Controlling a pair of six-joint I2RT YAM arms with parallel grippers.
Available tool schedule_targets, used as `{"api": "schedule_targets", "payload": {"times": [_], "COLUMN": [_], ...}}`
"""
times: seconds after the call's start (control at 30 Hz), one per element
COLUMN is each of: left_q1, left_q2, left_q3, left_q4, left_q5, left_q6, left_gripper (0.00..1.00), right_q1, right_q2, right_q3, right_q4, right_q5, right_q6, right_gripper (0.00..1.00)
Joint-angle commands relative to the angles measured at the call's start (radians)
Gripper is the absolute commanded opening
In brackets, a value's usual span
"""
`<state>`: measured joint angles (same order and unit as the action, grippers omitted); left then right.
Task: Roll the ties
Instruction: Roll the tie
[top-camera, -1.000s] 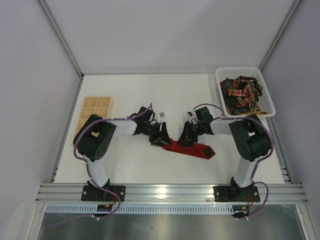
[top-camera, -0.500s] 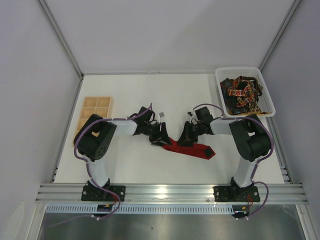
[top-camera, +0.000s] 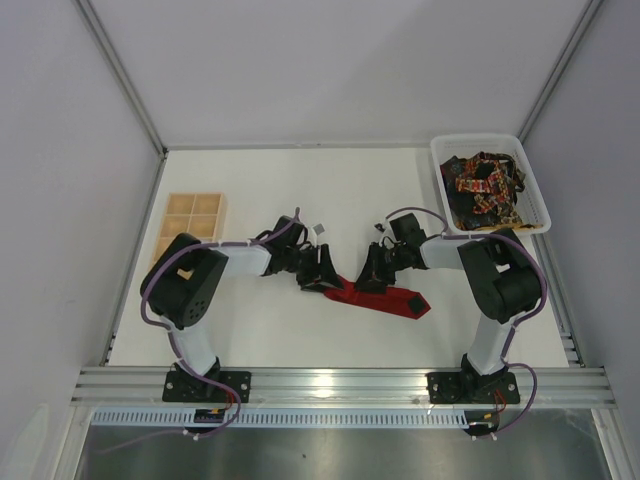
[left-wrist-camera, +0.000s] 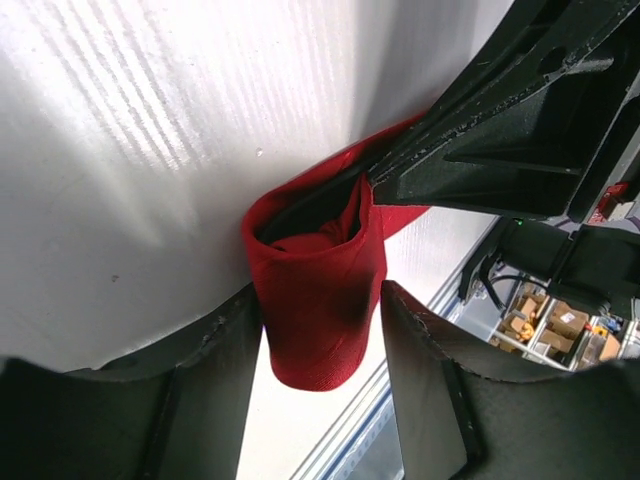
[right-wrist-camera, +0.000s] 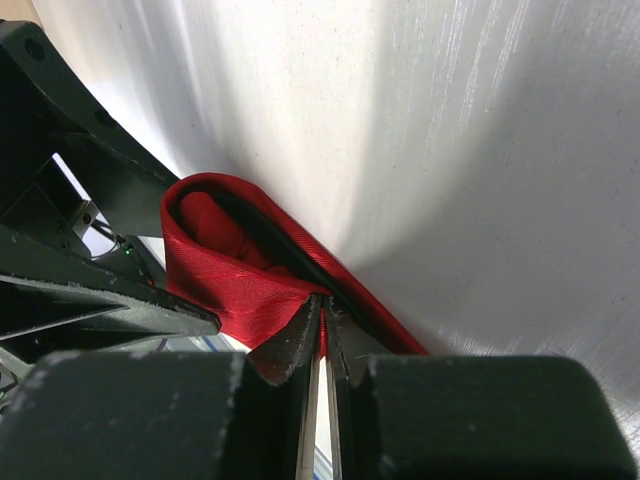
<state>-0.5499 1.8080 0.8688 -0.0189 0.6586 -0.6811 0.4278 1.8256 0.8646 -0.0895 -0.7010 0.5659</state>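
Note:
The plain red tie lies mid-table, its left end curled into a loose roll. My left gripper is open, and the roll sits between its jaws in the left wrist view. My right gripper is shut on a fold of the red tie just right of the roll, its tips pinching the fabric. The tie's wide pointed end lies flat to the right. The dark patterned ties are heaped in a bin.
A clear plastic bin stands at the back right. A wooden compartment tray sits at the left, beside my left arm. The two grippers face each other closely over the tie.
My left arm's elbow has swung slightly down and left. Both grippers and the red tie stay almost where they were.

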Motion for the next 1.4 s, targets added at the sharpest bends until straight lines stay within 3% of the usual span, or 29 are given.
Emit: {"api": "schedule_targets", "payload": {"times": [0.0,0.67,1.23,1.37], "left_q1": [-0.002,-0.042,-0.044,-0.044], "left_q2": [-0.016,-0.021,-0.018,-0.022], "left_q3": [-0.036,-0.073,-0.085,-0.082], "left_q4": [-0.012,0.111,0.111,0.103], "left_q5": [-0.126,-0.155,-0.183,-0.191], "left_q6": [0.008,-0.089,-0.083,-0.078], "left_gripper": [0.57,0.47,0.35,0.23], "right_q1": [0.003,0.005,0.006,0.005], "right_q2": [0.040,0.046,0.044,0.041], "right_q3": [-0.001,-0.003,-0.001,0.004], "right_q4": [-0.004,0.004,0.000,-0.004], "right_q5": [0.072,0.067,0.067,0.067], "right_q6": [-0.041,-0.037,-0.037,-0.035], "right_gripper": [0.11,0.11,0.11,0.11]}}
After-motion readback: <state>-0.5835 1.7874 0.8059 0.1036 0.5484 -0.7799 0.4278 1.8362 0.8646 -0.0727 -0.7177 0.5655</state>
